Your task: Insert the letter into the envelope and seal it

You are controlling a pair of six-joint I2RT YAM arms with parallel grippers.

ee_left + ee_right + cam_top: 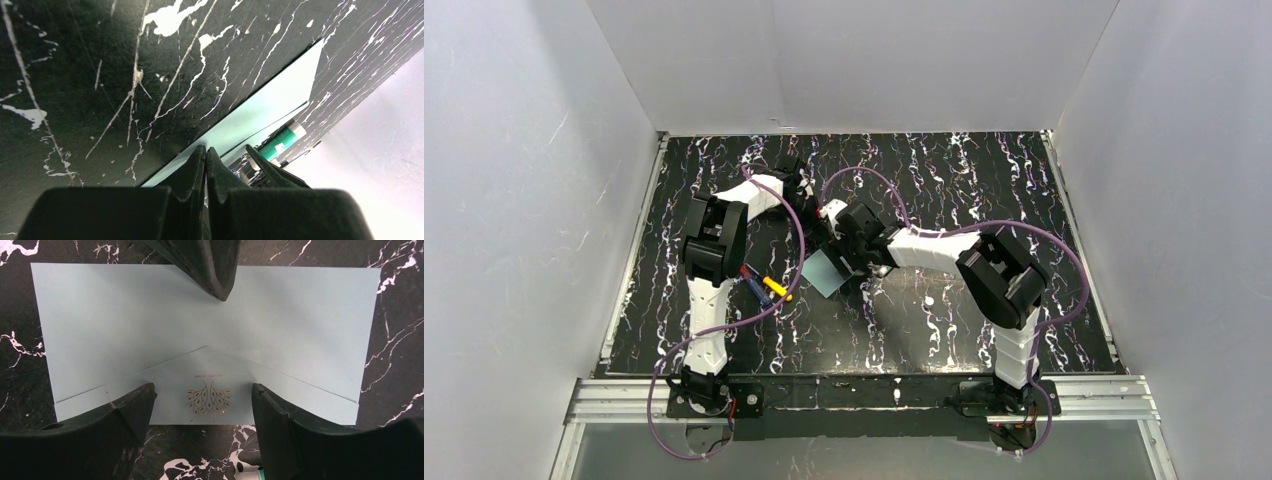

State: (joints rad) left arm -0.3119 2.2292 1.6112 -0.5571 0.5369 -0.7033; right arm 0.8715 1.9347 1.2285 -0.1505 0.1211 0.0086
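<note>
1. Overhead view: a pale teal envelope (824, 272) lies flat near the middle of the marbled black table (984, 180). The right gripper (856, 252) hangs over its right edge, and some markers (766, 286) lie just to its left. No tan letter shows anywhere, so it is probably already inside.
2. Left wrist view: the left gripper (205, 156) has its fingers pressed together with nothing seen between them, low at the envelope's edge. A green-banded marker (282, 139) lies beyond the far side.
3. Right wrist view: the right gripper (202, 390) is spread wide, its fingers straddling a gold leaf-like emblem (209, 399) on the pointed flap (205, 375), which lies folded down. The left gripper's tip sits on the far half of the envelope. This is thin, light paper that will likely bend and slide on the smooth top. It is best pinned with one tip and stroked along the flap, or pinched at a bare edge
</note>
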